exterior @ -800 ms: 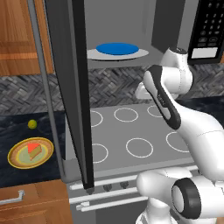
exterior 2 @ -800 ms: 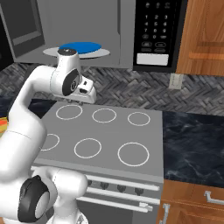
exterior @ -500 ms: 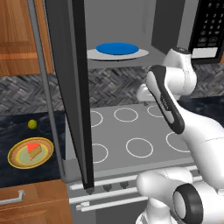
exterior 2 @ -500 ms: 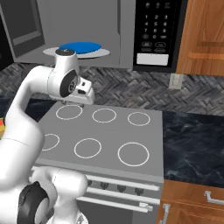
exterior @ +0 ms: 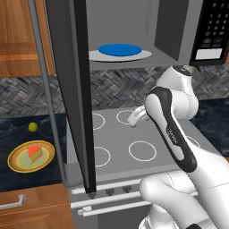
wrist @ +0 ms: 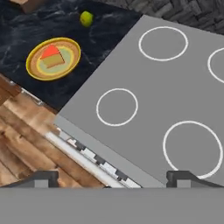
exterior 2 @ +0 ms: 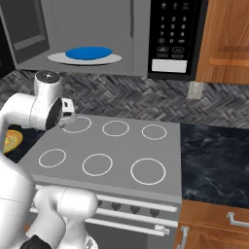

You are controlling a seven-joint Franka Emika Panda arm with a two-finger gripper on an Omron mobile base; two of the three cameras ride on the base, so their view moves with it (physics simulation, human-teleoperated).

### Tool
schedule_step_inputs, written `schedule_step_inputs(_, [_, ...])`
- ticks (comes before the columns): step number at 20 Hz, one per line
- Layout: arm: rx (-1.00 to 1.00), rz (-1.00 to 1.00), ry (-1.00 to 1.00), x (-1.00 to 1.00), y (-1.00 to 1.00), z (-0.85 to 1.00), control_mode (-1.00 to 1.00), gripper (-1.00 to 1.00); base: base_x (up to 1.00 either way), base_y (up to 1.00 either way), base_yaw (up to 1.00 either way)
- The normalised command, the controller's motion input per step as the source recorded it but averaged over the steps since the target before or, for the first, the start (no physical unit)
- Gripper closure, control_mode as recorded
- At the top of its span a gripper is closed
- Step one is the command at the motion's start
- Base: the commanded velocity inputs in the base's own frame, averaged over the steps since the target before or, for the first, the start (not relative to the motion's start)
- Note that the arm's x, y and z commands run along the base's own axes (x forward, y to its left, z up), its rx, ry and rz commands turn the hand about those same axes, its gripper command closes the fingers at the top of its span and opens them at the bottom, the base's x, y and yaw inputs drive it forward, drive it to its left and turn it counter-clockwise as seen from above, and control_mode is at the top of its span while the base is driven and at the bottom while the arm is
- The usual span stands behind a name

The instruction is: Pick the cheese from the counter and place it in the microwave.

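inspecting your rig: the gripper point(wrist: 111, 177) hangs above the grey stovetop point(wrist: 166, 105), its fingertips point(wrist: 41, 178) spread wide apart with nothing between them. you will find the cheese point(exterior: 35, 152) lying on a yellow plate point(exterior: 18, 162) on the counter point(exterior: 27, 134), left of the stovetop and well apart from the gripper. from the hand view the same cheese point(wrist: 52, 57) sits on its plate point(wrist: 33, 65), with a small yellow-green ball point(wrist: 86, 18) near it on the dark stone. the microwave point(exterior: 179, 36) stands above the stove with its door point(exterior: 74, 89) swung open; the white turntable point(exterior 2: 58, 58) with the blue disc point(exterior 2: 88, 52) sits inside.
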Motion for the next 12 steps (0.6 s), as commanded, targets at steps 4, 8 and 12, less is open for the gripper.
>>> schedule_step_inputs(4, [0.15,0.77,-0.11,-0.01,0.76,-0.08,-1.00,-1.00,0.00,0.00,0.00])
schedule_step_inputs(8, [0.21,0.72,-0.13,0.00,0.64,-0.01,-1.00,-1.00,0.00,0.00,0.00])
schedule_step_inputs(12, [0.13,0.26,-0.16,0.00,0.91,-0.03,-1.00,-1.00,0.00,0.00,0.00])
